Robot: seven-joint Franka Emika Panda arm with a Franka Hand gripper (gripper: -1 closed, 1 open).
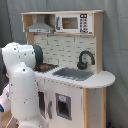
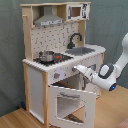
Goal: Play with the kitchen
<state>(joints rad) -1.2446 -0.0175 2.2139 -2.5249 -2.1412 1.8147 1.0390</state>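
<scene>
While the kitchen (image 2: 60,60) stood centre frame in both exterior views, oven door (image 2: 72,102) hanging open, your gripper (image 2: 76,68) sat at its knob panel; finger state: cannot tell. Pot (image 2: 46,56) on stovetop.

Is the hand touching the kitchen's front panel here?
Cannot tell. In the second exterior view the hand reaches the kitchen just under the counter edge, but no gap or contact shows plainly. The arm blocks the first exterior view.
</scene>
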